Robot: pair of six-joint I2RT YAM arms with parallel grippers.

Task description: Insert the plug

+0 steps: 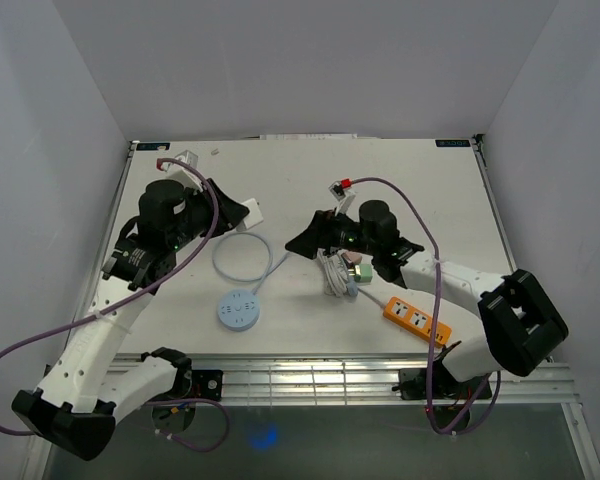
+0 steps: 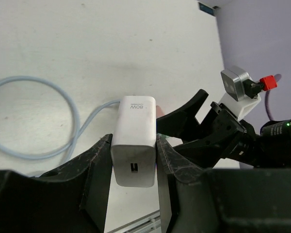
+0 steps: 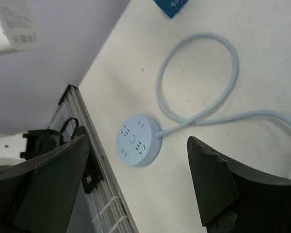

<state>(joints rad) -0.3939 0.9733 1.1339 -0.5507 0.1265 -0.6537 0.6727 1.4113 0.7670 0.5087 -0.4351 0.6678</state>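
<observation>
Left wrist shows your left gripper (image 2: 134,150) clamping the white charger (image 2: 135,121) for plugging, right gripper (image 1: 298,240) open, facing the round socket (image 3: 137,139).

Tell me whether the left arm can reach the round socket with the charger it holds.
Probably yes. The left gripper, shut on the white charger, hangs just beyond the round socket, with only the flat cable loop between them. The open right gripper sits off to one side.
</observation>
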